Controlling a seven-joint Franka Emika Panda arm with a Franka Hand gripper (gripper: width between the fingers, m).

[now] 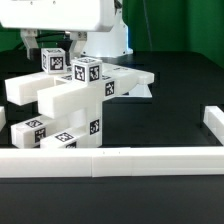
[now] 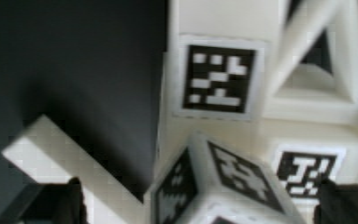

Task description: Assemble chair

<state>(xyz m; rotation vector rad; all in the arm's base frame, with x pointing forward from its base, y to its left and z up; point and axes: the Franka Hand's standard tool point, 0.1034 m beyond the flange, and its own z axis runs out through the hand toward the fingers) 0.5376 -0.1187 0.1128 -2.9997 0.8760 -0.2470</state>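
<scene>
The claw (image 2: 105, 200) shows only as dark, blurred fingertips (image 2: 34, 200) at the edge of the wrist view, standing wide apart and released, with nothing held between them; whether a tip brushes the part below cannot be told from so soft a picture. Under it sits the chair (image 1: 75, 100), a chunky matte white plastic cluster of bars and frames bearing black-and-white square tags, partly joined into one blocky structure on the black counter (image 1: 170, 110). In the wrist view a tagged upright bar and a slanting white bar fill most of the picture, very close to the camera.

In the exterior view the chair's long bars jut toward that view's left and right, one reaching near the left edge. A long low white border wall (image 1: 110, 160) runs along the front, with a corner piece rising on the exterior view's right; bare counter lies between that corner and the chair.

The glossy white robot arm (image 1: 75, 25) hangs directly above the chair, its wrist pointed downward.
</scene>
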